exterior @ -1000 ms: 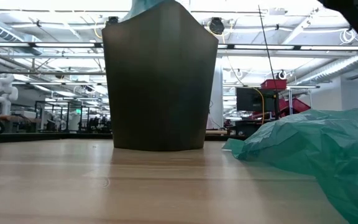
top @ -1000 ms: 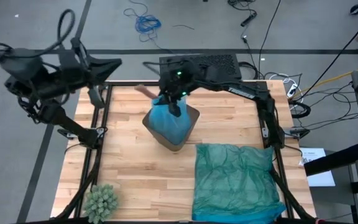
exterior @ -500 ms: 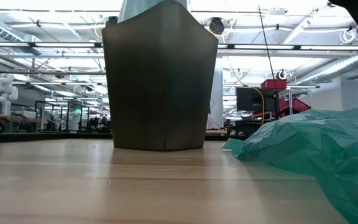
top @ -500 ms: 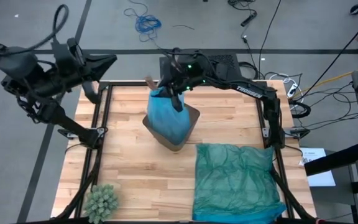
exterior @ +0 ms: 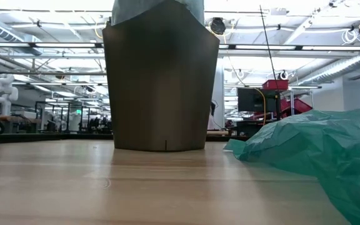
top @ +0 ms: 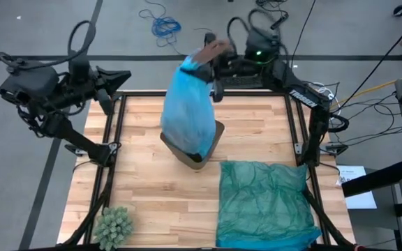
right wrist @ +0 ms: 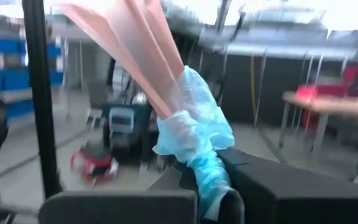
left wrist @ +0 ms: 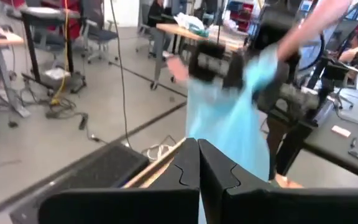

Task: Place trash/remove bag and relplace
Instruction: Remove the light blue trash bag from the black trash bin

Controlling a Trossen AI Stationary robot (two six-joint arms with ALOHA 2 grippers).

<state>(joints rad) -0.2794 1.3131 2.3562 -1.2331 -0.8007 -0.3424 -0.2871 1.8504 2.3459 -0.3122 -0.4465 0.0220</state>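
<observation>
My right end effector point(top: 211, 66) clamped on the bag's point(top: 185, 118) gathered neck, bag raised above the bin point(exterior: 160, 84) at the surface's point(top: 145, 188) far centre; left end effector point(left wrist: 197, 177) closed, empty, at far-left edge

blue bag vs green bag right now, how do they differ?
Colour: the bag is light sky blue; the green bag is darker teal.
Pose: the bag hangs stretched tall, its lower end in the bin; the green bag lies spread flat on the table.
Hold: the right gripper is shut on the bag's neck; nothing grips the green bag. The left gripper waits off the table's edge.
Both are crinkly thin plastic.
</observation>
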